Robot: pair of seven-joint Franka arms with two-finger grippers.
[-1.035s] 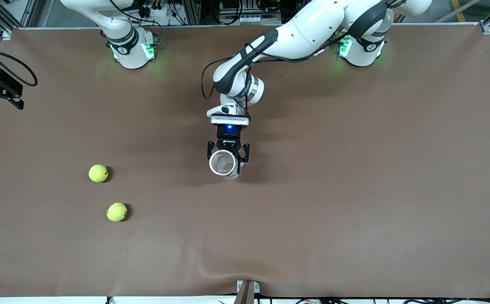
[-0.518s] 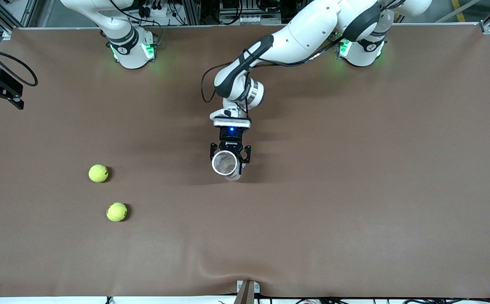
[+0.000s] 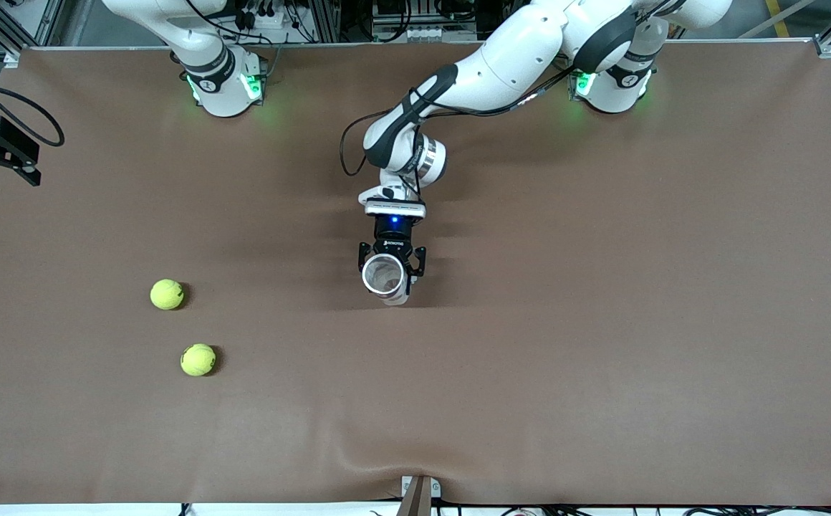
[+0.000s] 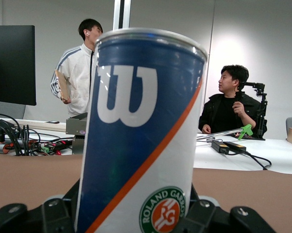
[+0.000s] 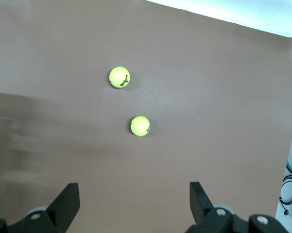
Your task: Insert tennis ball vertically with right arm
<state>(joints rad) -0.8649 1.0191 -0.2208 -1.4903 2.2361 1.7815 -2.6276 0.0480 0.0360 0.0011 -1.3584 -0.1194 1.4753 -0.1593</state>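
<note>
Two yellow tennis balls lie on the brown table toward the right arm's end, one (image 3: 167,294) farther from the front camera than the other (image 3: 198,360). My left gripper (image 3: 392,269) is shut on a blue-and-white tennis ball can (image 3: 385,276), held upright with its open mouth up over the middle of the table. The can (image 4: 141,136) fills the left wrist view. My right gripper (image 5: 133,196) is at the edge of the front view. It hangs open and empty, high above both balls (image 5: 119,77) (image 5: 140,125).
My black right gripper with a cable (image 3: 1,147) juts in at the right arm's end of the table. A metal bracket (image 3: 418,493) sits at the table edge nearest the front camera, by a wrinkle in the cloth. People are at a white desk past the table.
My left gripper has come down a little with the can, which now looks smaller, and has shifted slightly toward the left arm's end. Both balls stay put.
</note>
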